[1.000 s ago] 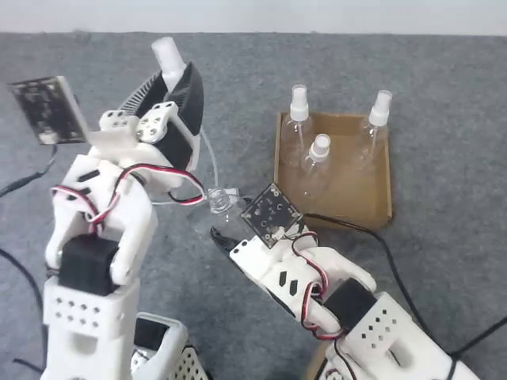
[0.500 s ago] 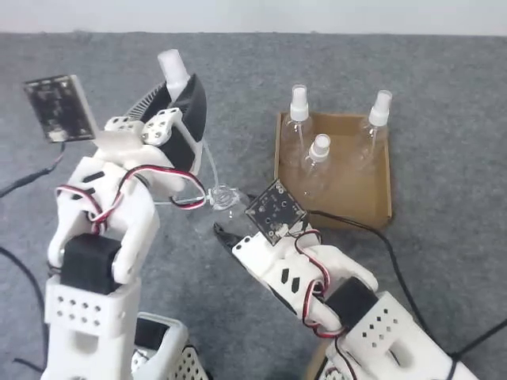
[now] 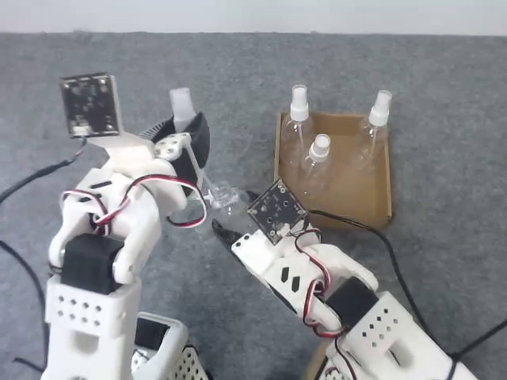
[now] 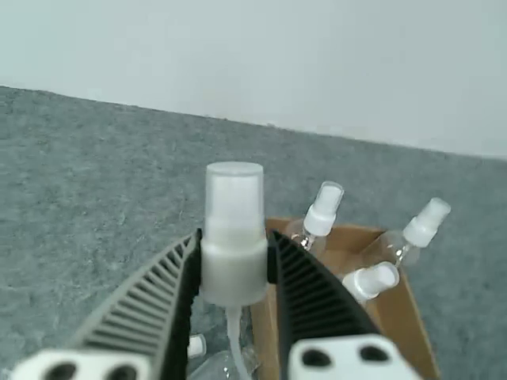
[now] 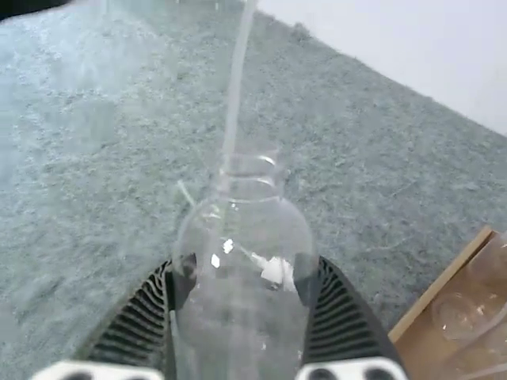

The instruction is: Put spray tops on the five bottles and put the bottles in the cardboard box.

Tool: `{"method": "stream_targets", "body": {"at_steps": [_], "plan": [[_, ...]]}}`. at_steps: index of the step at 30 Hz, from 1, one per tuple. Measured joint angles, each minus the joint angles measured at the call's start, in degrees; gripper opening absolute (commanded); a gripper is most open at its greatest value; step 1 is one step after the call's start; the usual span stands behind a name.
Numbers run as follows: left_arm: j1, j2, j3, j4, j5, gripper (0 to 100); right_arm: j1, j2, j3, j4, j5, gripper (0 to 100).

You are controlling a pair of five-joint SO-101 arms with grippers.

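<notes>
Spray top (image 4: 234,198), clamped in your left tool (image 4: 234,241), dropped closer above the bottle (image 5: 238,229) your right tool (image 5: 245,277) gripped. Seating it seemed next.

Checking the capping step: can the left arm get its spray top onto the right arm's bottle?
Likely yes: the spray top has its tube in the open neck of the bottle, nothing between.
</notes>
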Motion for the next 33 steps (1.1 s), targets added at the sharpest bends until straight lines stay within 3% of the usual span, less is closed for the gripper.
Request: {"method": "stream_targets", "body": {"at_steps": [8, 18, 26, 33], "plan": [[6.4, 0.0, 2.2, 2.1, -6.9, 1, 2.1, 0.0, 4.4, -9.1, -4.1, 0.6], [6.8, 0.0, 7.7, -0.6, -9.8, 1, 2.2, 0.1, 4.7, -10.0, -4.9, 0.6], [6.6, -2.5, 7.8, -0.6, -10.2, 18, 2.3, 0.0, 6.2, -10.4, -4.9, 0.6], [5.5, -13.7, 7.8, -0.6, -13.5, 18, 3.0, 0.0, 6.2, -10.4, -4.9, 0.6]]}}
